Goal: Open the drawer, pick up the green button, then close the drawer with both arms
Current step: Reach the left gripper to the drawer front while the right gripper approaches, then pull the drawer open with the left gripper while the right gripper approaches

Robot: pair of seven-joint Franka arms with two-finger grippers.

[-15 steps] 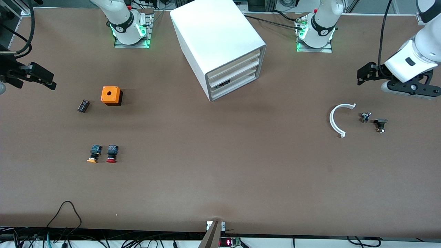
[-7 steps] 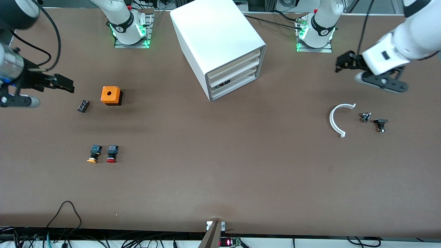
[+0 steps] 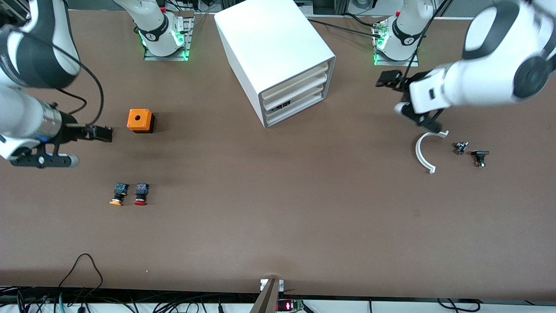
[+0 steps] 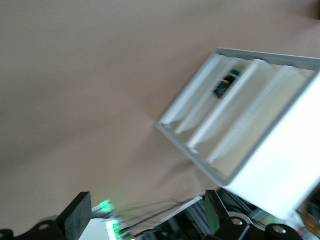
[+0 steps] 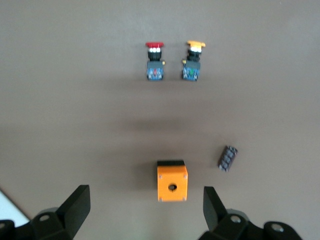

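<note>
The white cabinet (image 3: pixel 269 39) stands at the robots' edge of the table, its four drawers flush. The bottom drawer (image 3: pixel 299 109) is shut. The green-capped button (image 4: pixel 231 76) lies in the second tray (image 4: pixel 192 107) from the bottom and shows as a dark glimpse (image 3: pixel 284 104) in the front view. My left gripper (image 3: pixel 385 80) hangs open over bare table between the cabinet and the left arm's base, empty (image 4: pixel 147 220). My right gripper (image 3: pixel 104 131) is open and empty over the table beside the orange box (image 3: pixel 140 120), which lies between its fingers in the right wrist view (image 5: pixel 145 212).
An orange-capped button (image 3: pixel 117 194) and a red-capped button (image 3: pixel 141 194) lie side by side toward the right arm's end. A small black block (image 5: pixel 227 158) lies by the orange box. A white curved piece (image 3: pixel 420 152) and two small dark parts (image 3: pixel 460 148) (image 3: pixel 479 157) lie toward the left arm's end.
Both arms have swung in from the table's ends. The left gripper moved toward the cabinet; the right gripper came toward the orange box.
</note>
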